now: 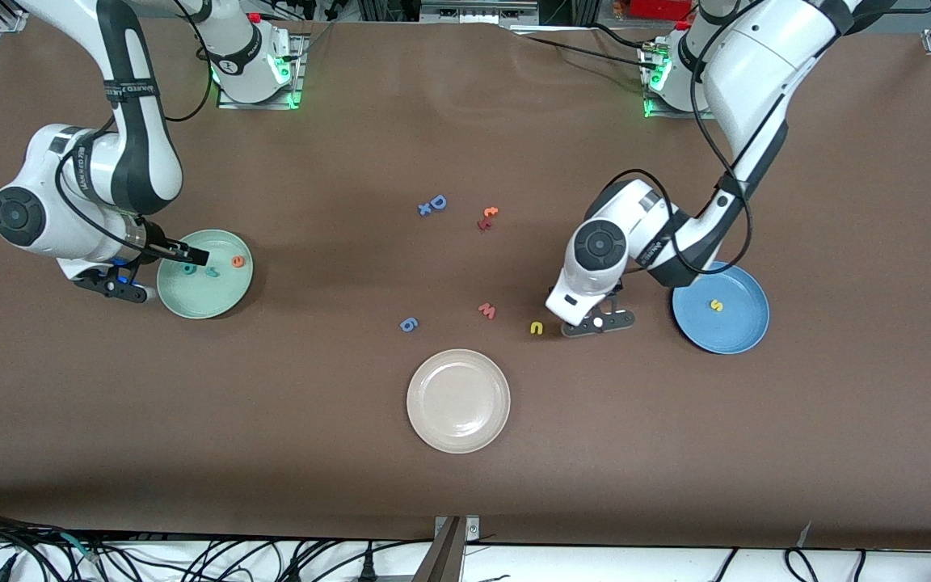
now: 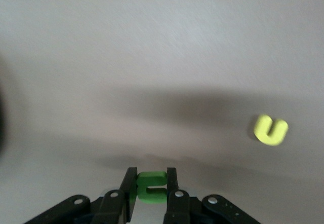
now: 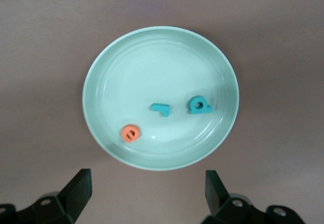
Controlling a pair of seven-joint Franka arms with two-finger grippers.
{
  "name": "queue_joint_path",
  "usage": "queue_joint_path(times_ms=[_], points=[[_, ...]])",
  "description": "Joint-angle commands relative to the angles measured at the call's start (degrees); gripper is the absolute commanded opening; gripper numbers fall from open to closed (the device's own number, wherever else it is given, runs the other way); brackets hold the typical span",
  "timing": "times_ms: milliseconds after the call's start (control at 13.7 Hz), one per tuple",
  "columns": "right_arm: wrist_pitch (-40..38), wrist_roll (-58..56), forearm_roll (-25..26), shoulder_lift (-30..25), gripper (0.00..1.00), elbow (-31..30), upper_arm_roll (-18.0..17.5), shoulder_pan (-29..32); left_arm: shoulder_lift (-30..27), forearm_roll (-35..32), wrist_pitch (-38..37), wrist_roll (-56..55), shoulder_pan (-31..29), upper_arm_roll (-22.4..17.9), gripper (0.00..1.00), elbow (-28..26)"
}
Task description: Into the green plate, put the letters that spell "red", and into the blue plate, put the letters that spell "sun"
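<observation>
- Right gripper (image 3: 147,193), jaws wide and empty, stood over the round pale-green plate (image 3: 101,77); the orange foam "e" (image 3: 130,133), teal "r" (image 3: 161,109) and teal-blue "d" (image 3: 200,105) lay inside.
- Left gripper (image 2: 152,187) was clamped on the green arch-shaped foam letter (image 2: 151,187), low over the tabletop (image 1: 465,485).
- Sky-blue plate (image 1: 736,335), holding the yellow "s" (image 1: 716,305), lay at three o'clock from that gripper; the yellow arch letter (image 1: 537,327) at nine o'clock.

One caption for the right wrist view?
Open right gripper above green plate holding orange e, teal r, teal d.

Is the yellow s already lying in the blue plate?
Yes, the yellow s lies flat inside the blue plate, at the left arm's end of the table.
</observation>
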State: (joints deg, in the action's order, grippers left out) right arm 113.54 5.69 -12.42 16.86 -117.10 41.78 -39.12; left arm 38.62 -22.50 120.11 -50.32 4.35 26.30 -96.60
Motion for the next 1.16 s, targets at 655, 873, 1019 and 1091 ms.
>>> queue_joint_path(times_ms=[655,873,1019,1091], points=[[-28.72,2.75,3.63,-7.37,0.99,30.67,0.85,-0.7,-1.18,1.4,-13.93,17.27,-14.89,0.6,0.2,3.35],[-29.96,2.4,6.08,-7.28,1.0,35.96,0.76,-0.7,-1.0,1.32,-16.3,17.72,-18.14,0.51,0.2,3.35],[-29.96,2.66,6.62,-7.28,0.99,36.68,0.85,-0.7,-0.56,1.05,-16.48,17.8,-19.55,0.25,0.24,3.18],[-29.96,2.75,6.7,-7.28,1.0,36.85,1.02,-0.7,-0.13,0.62,-16.57,17.89,-20.17,0.25,0.44,3.0]])
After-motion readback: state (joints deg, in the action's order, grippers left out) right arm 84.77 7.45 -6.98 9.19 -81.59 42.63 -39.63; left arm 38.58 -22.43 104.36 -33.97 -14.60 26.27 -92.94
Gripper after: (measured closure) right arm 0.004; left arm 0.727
